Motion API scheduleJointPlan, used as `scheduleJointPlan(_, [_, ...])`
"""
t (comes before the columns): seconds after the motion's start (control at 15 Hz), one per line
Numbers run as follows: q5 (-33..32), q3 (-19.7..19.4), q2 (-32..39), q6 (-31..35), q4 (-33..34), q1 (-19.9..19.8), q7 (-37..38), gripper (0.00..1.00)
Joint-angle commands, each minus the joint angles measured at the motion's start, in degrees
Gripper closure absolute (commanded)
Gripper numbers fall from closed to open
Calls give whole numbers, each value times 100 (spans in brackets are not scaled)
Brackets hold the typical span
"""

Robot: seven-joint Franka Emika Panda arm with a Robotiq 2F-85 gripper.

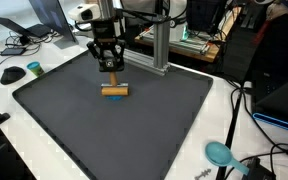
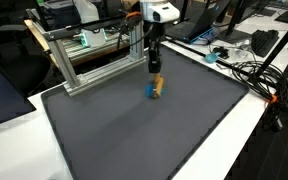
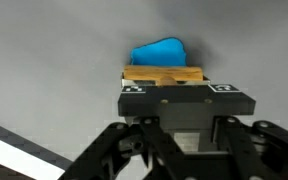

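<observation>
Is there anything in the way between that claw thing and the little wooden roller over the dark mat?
Nothing visible. The gripper is holding the handle of the wooden roller, which is over the dark mat with a blue piece against it. In both exterior views there is no gap between gripper and roller.

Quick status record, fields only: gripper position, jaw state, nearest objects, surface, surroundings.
gripper: Robotiq gripper hangs above the mat, pointing down
jaw state: closed on the wooden roller's handle
nearest object: wooden roller, held in the gripper by its handle
second object: blue piece touching the roller's far side in the wrist view
surface: dark grey mat on a white table
surroundings: aluminium frame at the mat's edge; teal round object off the mat; cables
</observation>
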Motion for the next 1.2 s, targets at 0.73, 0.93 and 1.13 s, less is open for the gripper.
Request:
scheduleJointPlan(0.73, [60, -55, -131, -22, -843, -103, -227, 78])
scheduleJointPlan(0.93, [75, -58, -125, -22, -840, -104, -250, 78])
scheduleJointPlan(1.13, [88, -53, -93, -23, -811, -99, -265, 78])
